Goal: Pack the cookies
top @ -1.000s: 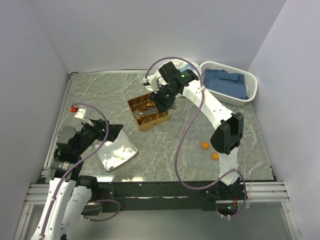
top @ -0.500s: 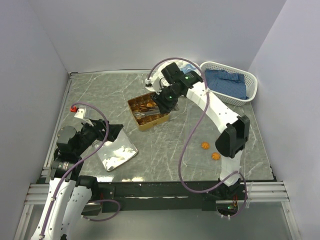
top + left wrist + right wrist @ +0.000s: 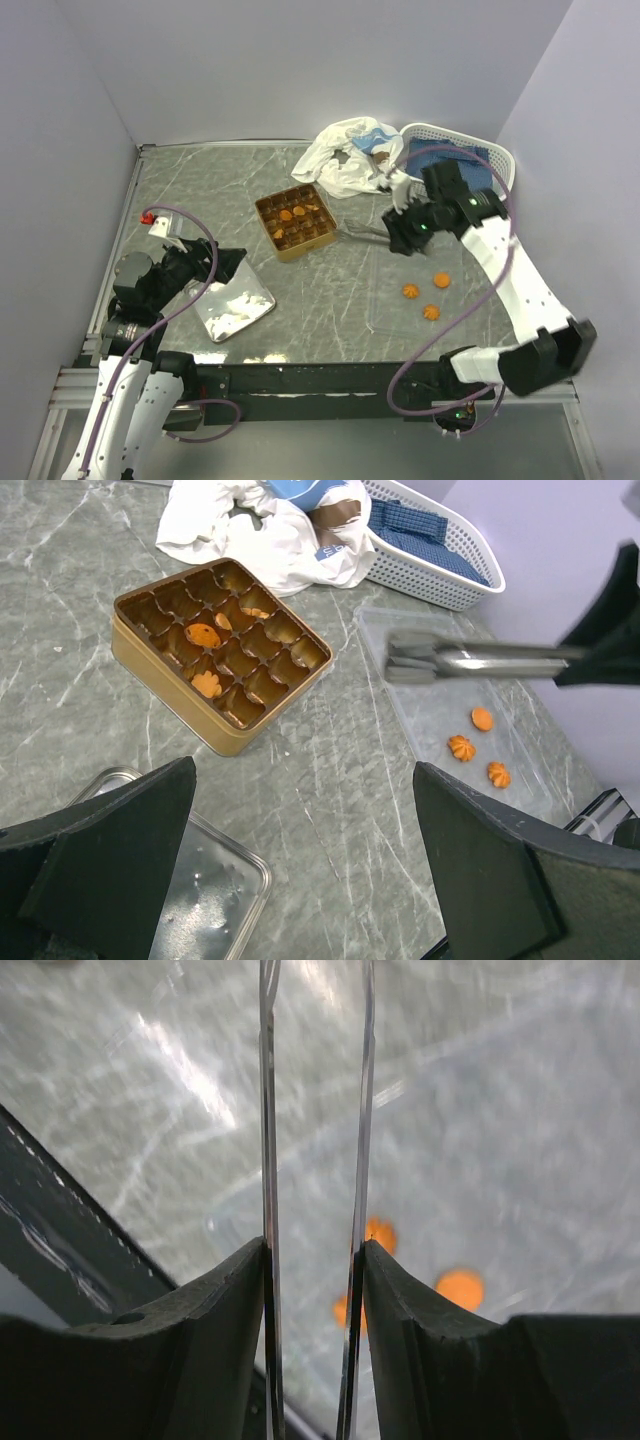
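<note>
Right gripper [image 3: 400, 232] is clamped on metal tongs [image 3: 362, 232]. The blades are slightly apart with nothing between them. The tongs sit above the worktop [image 3: 200, 190], tips just left of a clear tray [image 3: 415, 695].

Three cookies [image 3: 410, 291] lie loose on that tray, near each other but not touching. A few more sit in separate compartments of the square gold tin [image 3: 298, 247], left of the tongs.

Left gripper [image 3: 228, 264] is wide apart and empty, hanging by a shiny metal tray [image 3: 240, 305] at front-left.

The worktop is glossy grey marble pattern with glare streaks. At back right is a white lattice basket [image 3: 500, 185] holding blue cloth [image 3: 455, 165], with a crumpled white cloth just beside it. Plain pale walls [image 3: 300, 70] enclose three sides.
</note>
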Controlling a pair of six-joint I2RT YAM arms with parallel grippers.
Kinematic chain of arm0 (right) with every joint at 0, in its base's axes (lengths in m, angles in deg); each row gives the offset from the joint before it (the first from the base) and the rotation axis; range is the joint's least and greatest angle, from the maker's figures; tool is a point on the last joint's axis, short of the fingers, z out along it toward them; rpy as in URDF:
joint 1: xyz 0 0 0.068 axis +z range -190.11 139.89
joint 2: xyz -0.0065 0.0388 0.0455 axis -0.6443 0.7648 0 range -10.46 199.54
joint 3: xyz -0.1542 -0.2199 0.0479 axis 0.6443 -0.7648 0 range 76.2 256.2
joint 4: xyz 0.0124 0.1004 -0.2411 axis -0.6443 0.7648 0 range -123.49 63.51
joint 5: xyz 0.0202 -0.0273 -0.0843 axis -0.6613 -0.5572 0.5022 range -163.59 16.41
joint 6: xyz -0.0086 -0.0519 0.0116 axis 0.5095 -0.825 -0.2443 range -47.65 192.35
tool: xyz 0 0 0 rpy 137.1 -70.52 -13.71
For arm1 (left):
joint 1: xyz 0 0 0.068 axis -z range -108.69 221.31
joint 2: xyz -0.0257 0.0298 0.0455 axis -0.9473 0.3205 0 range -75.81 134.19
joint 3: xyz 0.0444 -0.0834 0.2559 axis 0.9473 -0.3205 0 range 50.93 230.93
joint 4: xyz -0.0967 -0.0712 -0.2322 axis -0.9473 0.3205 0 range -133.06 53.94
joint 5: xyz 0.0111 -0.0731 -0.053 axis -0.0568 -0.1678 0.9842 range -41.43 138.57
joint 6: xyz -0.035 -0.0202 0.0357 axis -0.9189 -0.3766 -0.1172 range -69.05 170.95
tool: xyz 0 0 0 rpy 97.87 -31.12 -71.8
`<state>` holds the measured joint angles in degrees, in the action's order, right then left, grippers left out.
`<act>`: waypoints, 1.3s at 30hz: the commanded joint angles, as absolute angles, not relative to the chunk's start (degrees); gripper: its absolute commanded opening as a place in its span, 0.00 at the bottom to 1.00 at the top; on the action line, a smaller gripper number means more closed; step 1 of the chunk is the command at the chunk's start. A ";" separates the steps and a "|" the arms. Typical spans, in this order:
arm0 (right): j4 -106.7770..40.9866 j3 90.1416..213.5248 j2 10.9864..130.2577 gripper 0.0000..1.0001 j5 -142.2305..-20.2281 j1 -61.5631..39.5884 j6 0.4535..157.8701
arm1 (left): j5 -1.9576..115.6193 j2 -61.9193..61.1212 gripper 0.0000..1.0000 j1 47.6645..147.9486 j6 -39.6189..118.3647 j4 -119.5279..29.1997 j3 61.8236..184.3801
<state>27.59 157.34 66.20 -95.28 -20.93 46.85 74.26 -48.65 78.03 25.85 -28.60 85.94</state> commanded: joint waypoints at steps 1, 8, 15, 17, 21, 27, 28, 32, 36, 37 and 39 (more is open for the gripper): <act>28.64 148.90 55.92 0.48 -96.97 -26.04 44.23 | 75.29 -48.91 0.96 77.72 26.61 -30.76 86.09; 34.62 137.39 43.96 0.48 -97.14 -41.31 36.23 | 76.26 -48.82 0.96 77.72 26.43 -31.02 86.00; 38.58 133.33 40.87 0.49 -96.35 -51.43 28.76 | 76.61 -48.65 0.97 77.72 26.43 -31.11 85.91; 38.84 132.45 40.96 0.49 -96.44 -53.03 27.62 | 76.61 -48.47 0.97 77.72 26.52 -31.02 85.91; 40.16 131.66 40.96 0.49 -96.35 -55.49 25.24 | 76.69 -48.47 0.97 77.72 26.43 -31.02 85.91; 41.65 129.90 40.08 0.48 -95.47 -57.16 23.04 | 76.70 -48.47 0.96 77.72 26.43 -31.11 85.91; 41.83 129.81 40.08 0.48 -95.30 -57.25 22.95 | 76.78 -48.47 0.96 77.72 26.43 -31.11 85.91; 41.83 129.37 40.43 0.49 -95.21 -57.52 22.69 | 76.78 -48.56 0.96 77.72 26.43 -31.11 85.91; 41.57 129.20 40.96 0.49 -95.47 -57.52 22.86 | 76.78 -48.65 0.97 77.72 26.43 -31.20 85.91; 41.48 129.11 41.22 0.49 -95.39 -57.52 22.86 | 76.87 -48.65 0.97 77.72 26.52 -31.11 85.91; 41.31 129.11 41.57 0.49 -95.65 -57.52 22.86 | 76.87 -48.65 0.97 77.72 26.43 -31.19 85.91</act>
<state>41.34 129.30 41.18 -95.48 -57.06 23.70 75.73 -48.56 78.03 25.85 -28.62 85.91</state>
